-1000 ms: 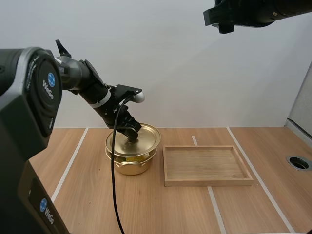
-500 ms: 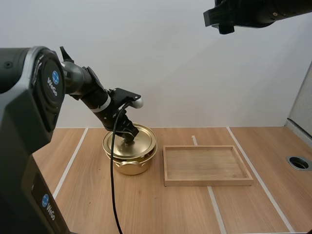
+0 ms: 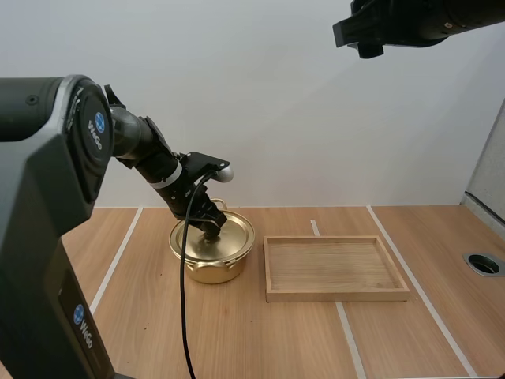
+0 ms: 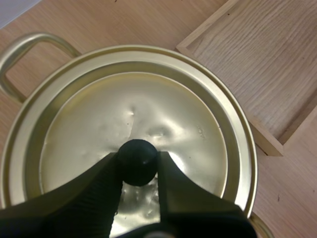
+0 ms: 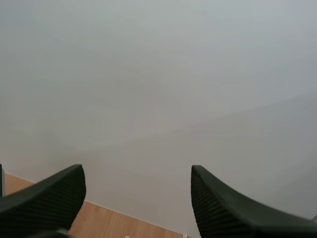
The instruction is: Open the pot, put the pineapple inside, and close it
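A light wooden table (image 3: 379, 339), crossed by white tape lines (image 3: 118, 257), carries two things. A shiny gold round metal pot (image 3: 207, 270) with its gold lid (image 3: 237, 233) on stands left of centre. Just beside it, to the right, a shallow rectangular wooden tray (image 3: 338, 295) lies flat, apart from the pot. A round dark-rimmed hole (image 3: 483, 264) sits in the tabletop near the right edge.

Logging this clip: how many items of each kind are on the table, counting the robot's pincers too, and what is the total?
pot: 1
lid: 1
wooden tray: 1
pincers: 2, the left pincer and the right pincer
Total: 5
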